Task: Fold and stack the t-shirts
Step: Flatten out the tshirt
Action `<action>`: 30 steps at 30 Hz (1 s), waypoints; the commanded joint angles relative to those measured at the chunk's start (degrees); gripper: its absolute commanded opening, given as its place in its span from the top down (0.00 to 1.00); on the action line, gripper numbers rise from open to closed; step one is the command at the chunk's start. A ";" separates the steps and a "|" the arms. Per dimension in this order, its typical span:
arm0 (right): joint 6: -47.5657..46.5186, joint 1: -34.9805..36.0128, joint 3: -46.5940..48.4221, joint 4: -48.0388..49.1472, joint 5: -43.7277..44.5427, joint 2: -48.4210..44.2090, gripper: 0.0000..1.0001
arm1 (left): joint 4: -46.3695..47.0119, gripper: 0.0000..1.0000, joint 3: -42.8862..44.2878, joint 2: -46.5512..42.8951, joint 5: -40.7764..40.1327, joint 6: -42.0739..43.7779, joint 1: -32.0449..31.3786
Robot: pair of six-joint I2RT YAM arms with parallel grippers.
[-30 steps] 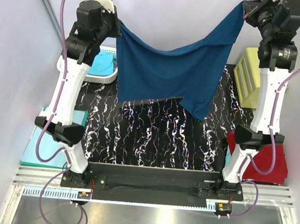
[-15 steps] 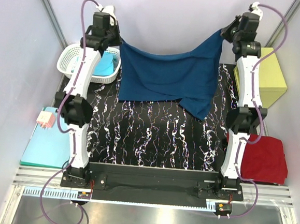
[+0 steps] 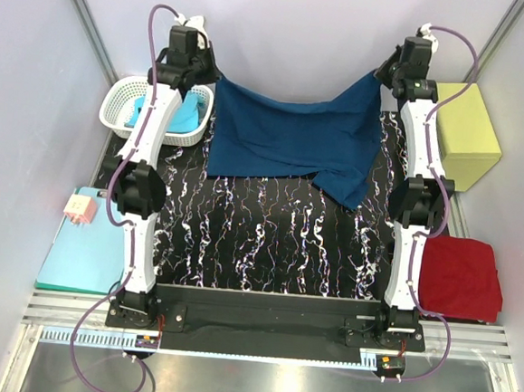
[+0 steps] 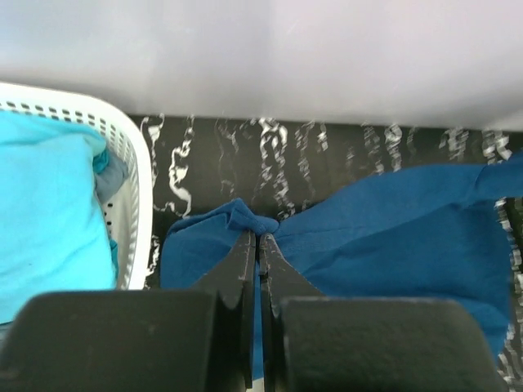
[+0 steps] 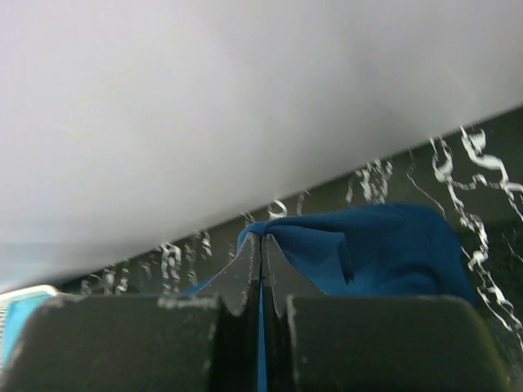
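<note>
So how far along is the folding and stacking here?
Done, apparently: the red t-shirt lies folded on the right. In hand: the navy t-shirt is held spread between both arms' shut jaws, unfolded. Left: folding it, plus the turquoise t-shirt in the white basket.

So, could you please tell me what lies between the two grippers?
The navy t-shirt sags between left gripper and right gripper, both shut on it; top view.

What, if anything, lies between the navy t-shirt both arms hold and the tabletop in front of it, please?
Nothing visible: left gripper and right gripper pinch the navy t-shirt over bare table; the basket, yellow box and red t-shirt sit to the sides.
</note>
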 commanded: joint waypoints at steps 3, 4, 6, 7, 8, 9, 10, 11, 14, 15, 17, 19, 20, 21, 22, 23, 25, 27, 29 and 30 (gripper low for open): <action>0.29 0.57 6.25 4.91 -0.84 -12.83 1.00 | 6.19 1.00 3.41 -14.62 2.24 -2.15 0.27; 0.20 0.48 5.29 4.47 -0.84 -14.16 1.00 | 6.10 1.00 2.10 -16.72 2.42 -2.33 0.01; 0.03 0.57 0.72 2.54 -0.49 -17.58 1.00 | 4.88 1.00 -0.97 -18.58 1.81 -1.45 -1.21; 0.03 0.57 -3.56 1.75 -0.40 -18.74 1.00 | 4.26 1.00 -2.21 -20.06 1.72 -0.14 -1.74; 0.20 0.57 -6.12 0.44 -0.75 -19.97 1.00 | 2.16 1.00 -3.18 -20.86 1.37 0.74 -2.45; 0.46 0.66 -8.76 -0.10 -0.75 -22.42 1.00 | 1.19 1.00 -5.19 -21.65 0.41 1.97 -4.37; 0.55 1.01 -13.92 -1.06 -0.40 -23.83 1.00 | -0.04 1.00 -6.34 -23.31 -2.04 4.07 -5.60; -0.05 2.40 -16.67 -2.29 0.30 -25.24 1.00 | -1.45 1.00 -7.92 -24.72 -3.20 4.87 -6.75; -4.08 8.62 -29.67 -1.00 6.53 -34.70 1.00 | -2.08 1.00 -16.00 -30.94 -8.98 7.42 -12.46; -4.97 10.14 -33.10 -0.37 11.33 -36.92 1.00 | -2.08 1.00 -20.11 -32.54 -12.31 7.95 -15.43; -6.03 14.25 -42.51 0.07 14.09 -42.88 1.00 | -2.25 1.00 -24.08 -36.93 -14.88 8.66 -17.82; -5.69 16.12 -52.05 -0.28 18.05 -46.94 1.00 | -3.13 1.00 -29.36 -39.84 -16.30 6.65 -19.41; -4.21 16.65 -55.07 -1.50 18.41 -50.96 1.00 | -4.09 1.00 -31.12 -42.47 -16.39 5.68 -19.42; -3.67 17.87 -58.06 -1.86 19.63 -53.18 1.00 | -4.18 1.00 -35.57 -44.06 -16.30 4.63 -19.50; -2.79 18.75 -64.01 -2.47 20.25 -55.46 1.00 | -4.19 1.00 -38.23 -45.81 -16.30 3.22 -19.76; -2.26 19.55 -66.77 -3.00 22.52 -59.84 1.00 | -4.10 1.00 -43.04 -47.83 -16.83 2.77 -20.12; -0.34 22.45 -73.26 -5.71 23.51 -63.90 1.00 | -4.10 1.00 -47.72 -53.11 -18.41 0.85 -21.35; 1.77 25.08 -77.49 -9.05 26.05 -68.39 1.00 | -4.36 1.00 -54.23 -57.93 -18.59 -0.91 -22.40; 5.46 26.84 -79.36 -14.50 26.14 -71.90 1.00 | -5.41 1.00 -59.49 -60.76 -18.59 -3.81 -23.28; 7.13 27.89 -80.76 -16.78 26.93 -72.97 1.00 | -5.94 1.00 -61.00 -62.25 -18.59 -4.78 -24.33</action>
